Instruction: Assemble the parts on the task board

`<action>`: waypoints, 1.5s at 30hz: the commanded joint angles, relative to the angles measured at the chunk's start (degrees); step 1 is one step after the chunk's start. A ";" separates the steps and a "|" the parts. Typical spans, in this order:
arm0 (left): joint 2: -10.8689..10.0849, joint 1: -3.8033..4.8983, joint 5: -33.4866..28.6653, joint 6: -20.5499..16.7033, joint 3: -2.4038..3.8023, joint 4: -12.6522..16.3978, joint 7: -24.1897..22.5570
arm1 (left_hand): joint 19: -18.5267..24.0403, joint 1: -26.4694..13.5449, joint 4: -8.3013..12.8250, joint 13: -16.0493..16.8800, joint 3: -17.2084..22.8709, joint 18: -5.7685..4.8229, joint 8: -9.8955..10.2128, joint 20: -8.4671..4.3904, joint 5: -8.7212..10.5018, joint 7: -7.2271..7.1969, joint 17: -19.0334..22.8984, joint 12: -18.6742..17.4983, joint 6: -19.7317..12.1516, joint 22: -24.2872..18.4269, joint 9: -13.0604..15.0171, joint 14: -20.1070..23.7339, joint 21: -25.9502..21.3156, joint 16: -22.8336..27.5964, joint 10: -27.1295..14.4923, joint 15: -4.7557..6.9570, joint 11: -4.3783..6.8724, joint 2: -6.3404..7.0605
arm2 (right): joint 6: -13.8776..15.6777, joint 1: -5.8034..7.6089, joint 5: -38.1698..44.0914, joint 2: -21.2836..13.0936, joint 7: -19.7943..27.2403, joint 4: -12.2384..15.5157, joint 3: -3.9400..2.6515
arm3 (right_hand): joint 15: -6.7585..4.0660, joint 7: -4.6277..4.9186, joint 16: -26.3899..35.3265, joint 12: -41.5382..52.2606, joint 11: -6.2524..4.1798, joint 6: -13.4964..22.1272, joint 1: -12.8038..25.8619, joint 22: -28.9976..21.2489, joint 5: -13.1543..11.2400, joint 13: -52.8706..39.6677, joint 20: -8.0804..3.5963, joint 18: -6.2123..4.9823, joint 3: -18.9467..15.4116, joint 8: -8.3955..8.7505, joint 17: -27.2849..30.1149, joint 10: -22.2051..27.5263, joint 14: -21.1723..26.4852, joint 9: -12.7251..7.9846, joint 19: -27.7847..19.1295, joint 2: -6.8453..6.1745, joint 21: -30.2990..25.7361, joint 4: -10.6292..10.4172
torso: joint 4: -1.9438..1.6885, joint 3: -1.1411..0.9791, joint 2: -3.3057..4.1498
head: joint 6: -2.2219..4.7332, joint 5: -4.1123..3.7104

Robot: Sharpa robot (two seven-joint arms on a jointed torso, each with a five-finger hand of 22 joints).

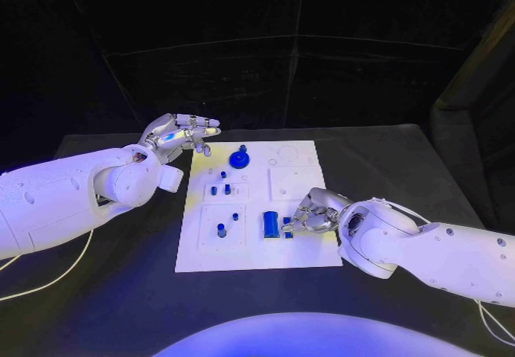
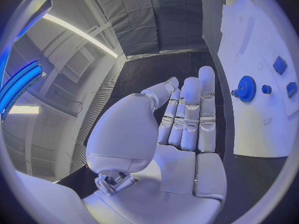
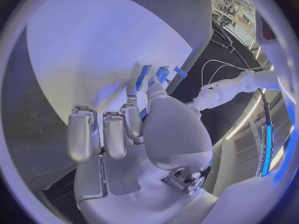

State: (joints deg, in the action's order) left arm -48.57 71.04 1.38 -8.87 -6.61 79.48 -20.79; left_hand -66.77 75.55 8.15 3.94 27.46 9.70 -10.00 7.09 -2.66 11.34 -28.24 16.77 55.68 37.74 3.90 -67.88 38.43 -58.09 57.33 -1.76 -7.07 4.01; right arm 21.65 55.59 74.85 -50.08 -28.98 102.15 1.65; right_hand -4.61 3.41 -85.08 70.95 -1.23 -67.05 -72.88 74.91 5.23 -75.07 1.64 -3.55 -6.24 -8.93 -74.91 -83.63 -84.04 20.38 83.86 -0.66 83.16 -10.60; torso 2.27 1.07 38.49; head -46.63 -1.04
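Black table (image 1: 408, 171): one task board (image 1: 295, 182), two hands (image 1: 180, 135) (image 1: 311, 212).

Legible text, labels, brands, numbers, signs: none. The white task board (image 1: 301, 253) carries faint raised outlines near its far edge, too small to read as characters. The blue parts (image 1: 271, 224) bear no readable marking.
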 commanded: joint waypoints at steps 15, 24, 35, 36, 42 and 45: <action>1.06 0.01 -1.87 0.11 -0.31 -1.17 -2.67 | 2.19 -6.28 -3.87 0.34 -6.92 0.77 -0.84 0.87 -0.12 -0.62 1.84 2.11 -0.61 -1.65 0.08 2.33 -2.68 1.63 -0.45 -0.44 0.16 2.05 | 5.63 3.80 -36.53 -2.57 31.99 -5.90 -0.11 | 2.35 3.72 29.19 -42.67 3.54 8.59 -6.15 -35.99 5.37 24.59 2.17 -6.39 -3.29 3.59 30.13 19.32 7.19 -2.45 -16.57 1.91 -30.50 2.55 | 0.00 0.61 -1.68 | 3.31 -0.65; 5.55 -0.92 -4.88 -0.10 -0.90 -6.70 -4.75 | 14.81 -4.00 -5.30 -0.41 -11.57 -0.23 -0.67 3.54 -0.39 -0.99 13.29 0.41 0.03 -11.74 -0.16 13.72 -18.13 26.12 0.82 -3.46 -0.56 -0.36 | -1.40 7.03 -56.83 3.93 46.89 -21.28 -0.62 | 10.50 5.71 72.07 -67.21 9.37 11.29 -14.35 -59.77 4.00 56.33 9.36 -6.73 0.06 5.01 58.37 22.51 25.14 -8.72 -30.28 3.78 -64.65 4.77 | -0.55 1.31 -3.18 | 6.59 -0.84; 8.98 -2.42 -4.91 -1.06 -1.03 -11.68 -4.07 | 37.61 -24.67 -8.15 -3.94 -20.32 -2.91 5.69 4.11 2.66 -4.62 23.76 -10.77 -18.08 -26.62 -3.90 32.39 -33.29 47.76 -18.71 -4.93 -0.39 -4.01 | -1.69 7.35 -56.47 11.18 47.21 -34.28 -1.73 | 9.78 2.97 85.08 -70.95 7.97 28.74 15.49 -74.91 1.36 75.07 8.19 -3.32 1.40 8.93 74.91 42.59 42.47 -20.38 -45.14 0.66 -83.16 10.60 | -0.54 1.10 -3.96 | 9.45 -0.22; 8.96 -2.45 -4.89 -1.19 -1.00 -11.60 -4.09 | 37.95 -24.78 -8.15 -3.94 -20.66 -2.91 5.77 4.17 2.66 -4.66 24.00 -11.07 -18.12 -26.95 -3.90 32.56 -33.51 48.28 -18.83 -4.90 -0.32 -4.01 | -1.56 7.33 -56.57 11.15 47.27 -34.16 -1.73 | 9.96 2.97 85.08 -70.95 8.00 28.90 15.74 -74.91 1.36 75.07 8.27 -3.32 1.34 8.93 74.91 42.68 42.38 -20.38 -45.11 0.66 -83.16 10.60 | -0.56 1.08 -3.99 | 9.47 -0.21; 8.50 -3.22 -4.57 -4.29 -0.30 -9.59 -4.54 | 44.23 -35.61 -8.15 -3.94 -22.11 -3.81 10.00 1.78 2.66 -6.12 28.24 -12.42 -26.11 -29.39 -3.90 40.28 -38.43 50.57 -27.14 -3.40 1.29 -4.01 | 1.54 6.97 -58.93 10.40 48.76 -31.33 -1.72 | 8.91 1.64 85.08 -70.95 6.56 37.29 28.35 -74.91 -0.12 75.07 6.29 -2.60 6.24 8.93 74.91 51.69 51.45 -20.38 -53.50 0.66 -83.16 10.60 | -1.38 0.05 -5.58 | 10.80 0.39; 7.93 -4.17 -4.18 -8.12 0.55 -7.11 -5.09 | 46.98 -40.51 -8.15 -3.94 -22.79 -4.16 10.00 0.69 2.66 -6.76 28.24 -16.77 -29.74 -30.41 -3.90 43.66 -38.43 51.50 -30.84 -2.77 2.00 -4.01 | 5.37 6.53 -61.84 9.49 50.59 -27.82 -1.71 | 4.61 1.04 85.08 -70.95 5.93 40.79 33.58 -74.91 -0.71 75.07 5.36 -2.30 6.24 8.93 74.91 55.44 55.28 -20.38 -57.07 0.66 -83.16 10.60 | -2.01 -0.75 -6.81 | 11.83 0.86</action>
State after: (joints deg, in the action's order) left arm -40.48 66.97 -3.47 -12.43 -6.27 71.49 -24.79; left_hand -26.82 47.53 0.29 0.66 6.32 7.50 -1.46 10.55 -0.69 6.21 -1.48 4.64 35.17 9.95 0.71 -32.83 2.72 -8.91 35.94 -6.13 -6.86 0.42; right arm 22.29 62.08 16.54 -40.42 18.97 73.03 0.00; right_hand 4.73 6.05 -0.77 0.76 6.41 -35.72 -53.48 0.87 6.14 -0.81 9.51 -7.53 -3.22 -0.81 -0.81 -38.34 -39.12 0.87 36.43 0.55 1.09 -0.24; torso 0.93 1.18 32.99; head -35.38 -0.44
